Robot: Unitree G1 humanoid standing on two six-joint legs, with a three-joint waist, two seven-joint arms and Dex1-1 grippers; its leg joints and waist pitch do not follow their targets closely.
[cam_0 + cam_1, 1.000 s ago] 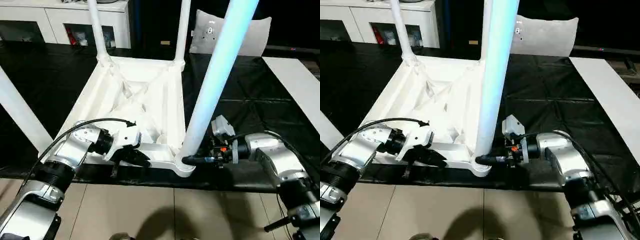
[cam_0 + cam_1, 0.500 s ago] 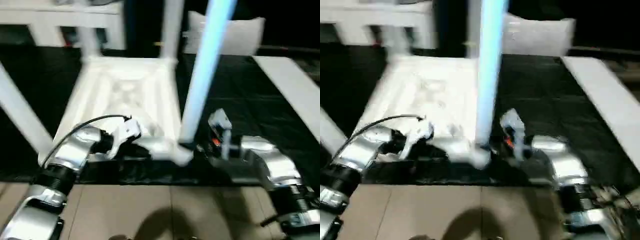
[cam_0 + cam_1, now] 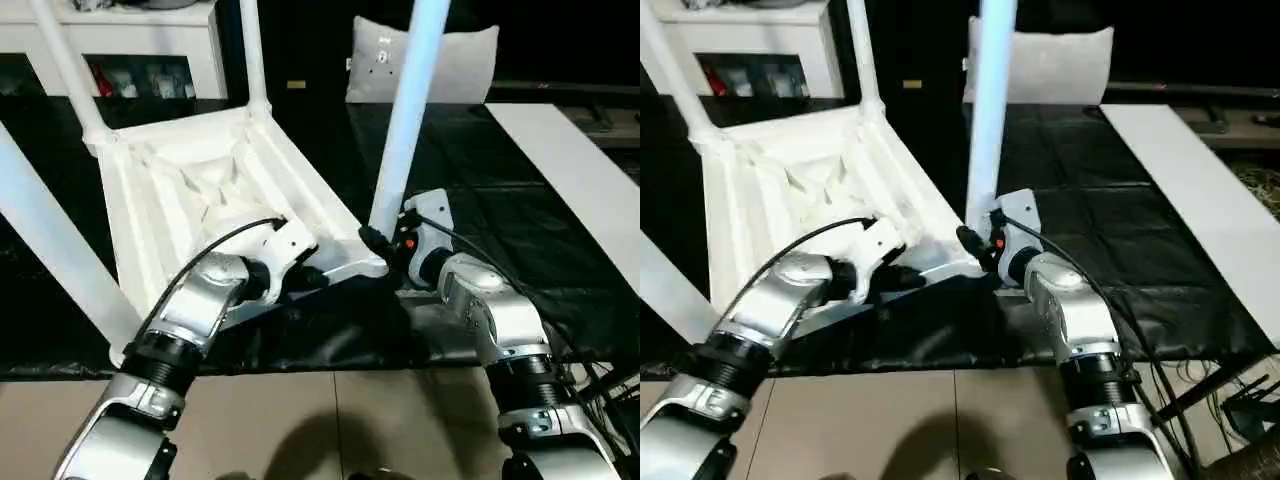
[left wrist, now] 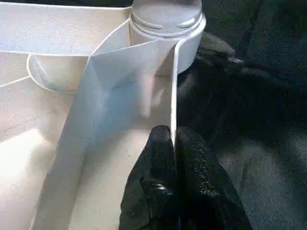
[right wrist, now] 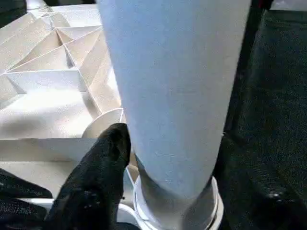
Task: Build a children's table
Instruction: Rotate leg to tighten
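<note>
You have swung the children's table [image 3: 190, 200] round since a second ago. Before, its near edge ran straight across in front of the robot. Now that edge slants, and the corner by the right arm sits further away than the corner by the left arm. Both arms have come in closer together with it. The children's table lies upside down on the black cloth [image 3: 480, 190], with its ribbed underside facing up and all four legs standing up out of the corners. Two legs are at the far side, near the white cabinet [image 3: 150, 30]. One long leg [image 3: 50, 250] slants up at the robot's left. The last leg [image 3: 405, 120] stands at the near right corner, between the two arms. The left claw [image 4: 173, 136] reaches along the near edge and has its two black fingers [image 4: 160, 143] pressed together on the thin side wall of the top, just below that corner socket. The right claw [image 3: 378, 243] is down at the foot of the last leg. One black finger [image 5: 110, 143] lies right beside the leg where it goes into the socket. Its other finger is hidden behind the leg, so I cannot tell if this claw is apart or clamped on the leg. A flat white board [image 3: 580, 170] lies on the cloth, well off to the robot's right.
</note>
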